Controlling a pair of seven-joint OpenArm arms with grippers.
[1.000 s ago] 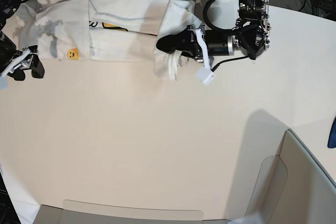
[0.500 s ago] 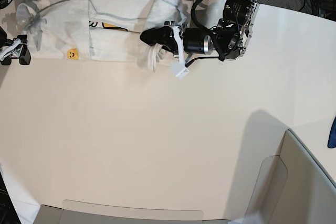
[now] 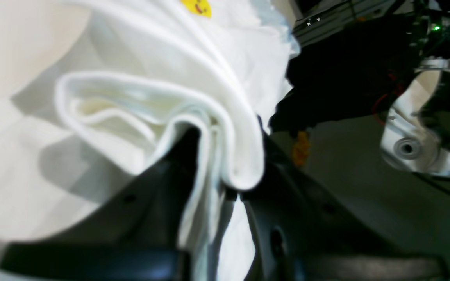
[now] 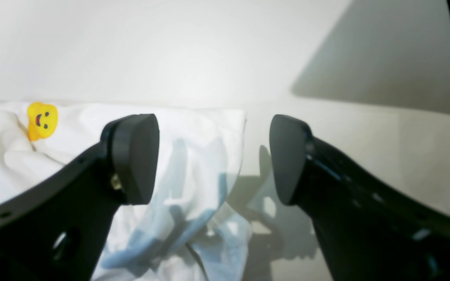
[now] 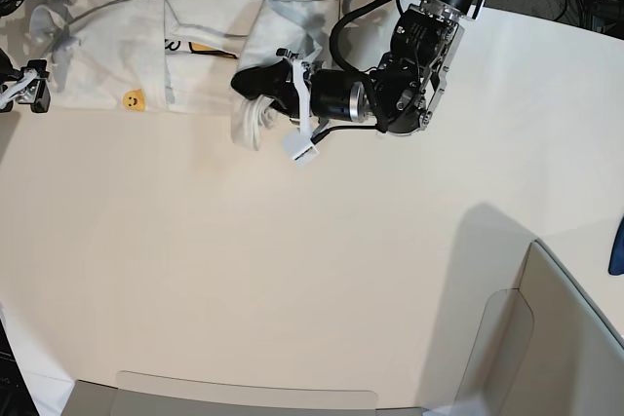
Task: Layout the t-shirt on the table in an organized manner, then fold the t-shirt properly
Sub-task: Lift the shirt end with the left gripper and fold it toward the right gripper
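Mid-fold: left claw (image 5: 255,94) clamped on t-shirt (image 5: 146,46) edge, shirt bunched at far tabletop (image 5: 292,270) edge. Right claw (image 4: 213,156) wide, empty, beside hem. Next likely: lay fold flat, release.

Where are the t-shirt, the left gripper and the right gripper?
t-shirt (image 5: 117,41), base view, flat white body.
left gripper (image 3: 225,187), left wrist view, clamped fold.
right gripper (image 4: 213,156), right wrist view, gap between open fingertips.
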